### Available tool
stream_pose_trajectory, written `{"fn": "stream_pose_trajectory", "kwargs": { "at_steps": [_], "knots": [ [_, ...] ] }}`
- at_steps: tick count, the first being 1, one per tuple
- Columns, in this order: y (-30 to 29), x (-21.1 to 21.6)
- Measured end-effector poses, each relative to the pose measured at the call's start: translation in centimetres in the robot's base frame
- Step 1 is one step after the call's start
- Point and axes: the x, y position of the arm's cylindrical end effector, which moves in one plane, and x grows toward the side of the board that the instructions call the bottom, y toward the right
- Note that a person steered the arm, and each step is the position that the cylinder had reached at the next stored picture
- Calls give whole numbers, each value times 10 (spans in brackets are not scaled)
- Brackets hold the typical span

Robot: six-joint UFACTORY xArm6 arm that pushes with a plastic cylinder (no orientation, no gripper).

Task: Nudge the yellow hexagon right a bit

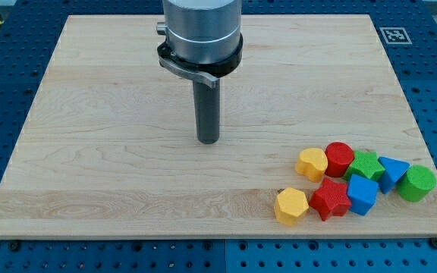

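The yellow hexagon [290, 205] lies near the view's bottom right on the wooden board [112, 152]. Its right side touches a red star [331, 199]. My tip [208, 141] is the lower end of the dark rod near the board's middle. It stands well apart from the hexagon, up and to the view's left of it. It touches no block.
Packed around the red star are a second, rounder yellow block [311, 163], a red cylinder [339, 158], a green star [366, 164], a blue block [363, 194], a blue triangle [392, 171] and a green cylinder [416, 183]. The board's bottom edge runs just below the hexagon.
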Motion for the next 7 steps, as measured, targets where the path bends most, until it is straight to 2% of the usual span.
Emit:
{"fn": "stream_pose_trajectory", "kwargs": {
  "at_steps": [1, 2, 3, 7],
  "knots": [
    [0, 0],
    [-1, 73],
    [-6, 126],
    [-4, 133]
  ]
}}
